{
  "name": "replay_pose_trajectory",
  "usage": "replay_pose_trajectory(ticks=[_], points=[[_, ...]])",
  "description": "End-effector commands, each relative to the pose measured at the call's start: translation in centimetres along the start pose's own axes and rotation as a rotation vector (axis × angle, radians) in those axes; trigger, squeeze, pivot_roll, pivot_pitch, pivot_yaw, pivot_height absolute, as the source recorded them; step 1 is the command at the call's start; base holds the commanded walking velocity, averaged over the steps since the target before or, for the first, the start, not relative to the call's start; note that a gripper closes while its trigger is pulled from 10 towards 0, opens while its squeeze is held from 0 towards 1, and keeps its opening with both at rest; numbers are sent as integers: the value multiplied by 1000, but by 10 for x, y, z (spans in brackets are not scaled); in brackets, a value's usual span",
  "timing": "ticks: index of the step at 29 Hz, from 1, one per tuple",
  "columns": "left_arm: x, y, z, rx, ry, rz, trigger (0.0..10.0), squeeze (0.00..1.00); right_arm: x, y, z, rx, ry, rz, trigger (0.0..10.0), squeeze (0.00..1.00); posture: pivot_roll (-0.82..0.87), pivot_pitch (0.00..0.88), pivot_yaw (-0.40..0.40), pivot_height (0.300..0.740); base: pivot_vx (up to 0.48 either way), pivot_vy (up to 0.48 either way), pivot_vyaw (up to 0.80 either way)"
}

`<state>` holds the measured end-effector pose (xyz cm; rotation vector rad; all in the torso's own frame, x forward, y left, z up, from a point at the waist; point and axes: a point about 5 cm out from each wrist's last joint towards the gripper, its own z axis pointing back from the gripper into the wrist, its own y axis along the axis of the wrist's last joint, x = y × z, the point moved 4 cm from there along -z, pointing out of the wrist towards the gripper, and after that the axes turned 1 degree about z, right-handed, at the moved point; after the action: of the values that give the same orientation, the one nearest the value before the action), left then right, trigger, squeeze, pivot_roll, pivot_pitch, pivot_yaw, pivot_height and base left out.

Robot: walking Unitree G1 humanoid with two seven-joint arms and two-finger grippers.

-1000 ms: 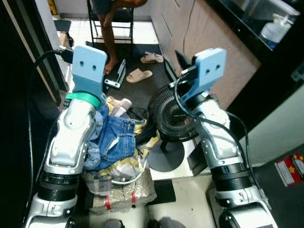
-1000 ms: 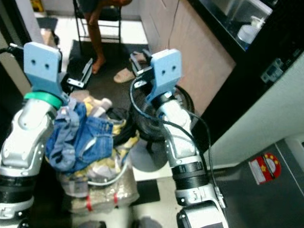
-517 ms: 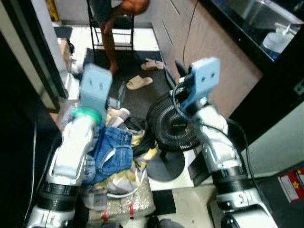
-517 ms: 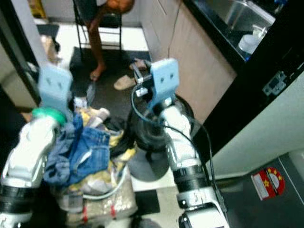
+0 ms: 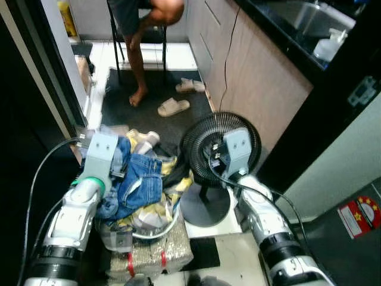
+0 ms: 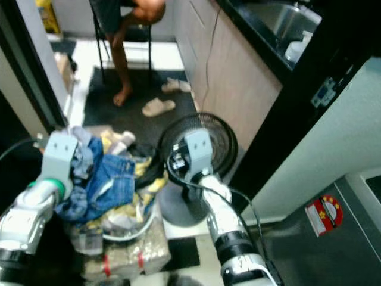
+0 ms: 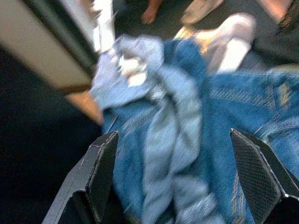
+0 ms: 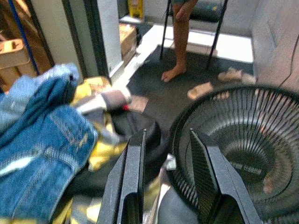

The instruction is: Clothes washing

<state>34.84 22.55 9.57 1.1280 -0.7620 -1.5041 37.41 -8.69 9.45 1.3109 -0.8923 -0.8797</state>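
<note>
**Status: laundry not yet lifted**

You are facing a floor fan [image 5: 213,156] at 1 o'clock, crowding the pile. The clothes [image 5: 138,182] are sitting heaped in a basket [image 5: 156,229] at 11 o'clock. The left gripper [image 7: 180,175] is hovering, fingers spread, over denim; the right gripper [image 8: 166,179], fingers narrowly parted and empty, is pointing at the fan.
</note>
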Motion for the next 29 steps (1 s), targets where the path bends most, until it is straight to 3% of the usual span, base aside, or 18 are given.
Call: replay_pose_trajectory(ticks=[1, 3, 5, 6, 7, 8, 10, 17, 19, 25, 26, 27, 28, 29], points=[[1, -4, -1, -18, 0, -3, 10000, 0, 3, 1, -1, 4, -5, 9, 10000, 0, 91, 58, -30, 740, 0, 0, 0], [-2, -2, -4, -14, 4, -36, 10000, 0, 8, 5, -6, 5, -24, 17, 10000, 0, 104, 78, -33, 740, 0, 0, 0], [2, 11, -9, 43, -17, -136, 10000, 0, 15, 18, -15, 35, -52, 45, 10000, 0, 104, 102, -30, 740, 0, 0, 0], [2, 11, -9, 43, -17, -136, 10000, 0, 15, 18, -15, 35, -52, 45, 10000, 0, 104, 102, -30, 740, 0, 0, 0], [10, 16, -11, 69, -54, -200, 10000, 0, 16, 25, -18, 54, -56, 59, 10000, 0, 101, 112, -26, 740, 0, 0, 0], [10, 16, -11, 69, -54, -200, 10000, 0, 16, 25, -18, 54, -56, 59, 10000, 0, 101, 112, -26, 740, 0, 0, 0], [28, 18, -13, 90, -120, -299, 10000, 0, 17, 31, -20, 73, -61, 70, 10000, 0, 97, 125, -17, 740, 0, 0, 0], [51, 14, -22, 66, -145, -311, 10000, 0, 22, 25, -15, 68, -78, 75, 10000, 0, 87, 155, -3, 740, 0, 0, 0], [54, 16, -28, 50, -132, -302, 10000, 0, 17, 23, -14, 80, -58, 66, 10000, 0, 88, 165, 2, 740, 0, 0, 0], [46, 14, -34, 8, -108, -307, 10000, 0, 4, 21, -17, 95, -22, 49, 10000, 0, 86, 176, 6, 740, 0, 0, 0], [33, 12, -36, -16, -79, -274, 10000, 0, -1, 22, -18, 100, -13, 46, 10000, 0, 89, 184, 10, 740, 0, 0, 0], [33, 12, -36, -16, -79, -274, 10000, 0, -1, 22, -18, 100, -13, 46, 10000, 0, 89, 184, 10, 740, 0, 0, 0], [16, 10, -37, -37, -44, -238, 10000, 0, -6, 24, -20, 107, -3, 46, 10000, 0, 97, 185, 9, 740, 0, 0, 0], [16, 10, -37, -37, -44, -238, 10000, 0, -6, 24, -20, 107, -3, 46, 10000, 0, 97, 185, 9, 740, 0, 0, 0]])
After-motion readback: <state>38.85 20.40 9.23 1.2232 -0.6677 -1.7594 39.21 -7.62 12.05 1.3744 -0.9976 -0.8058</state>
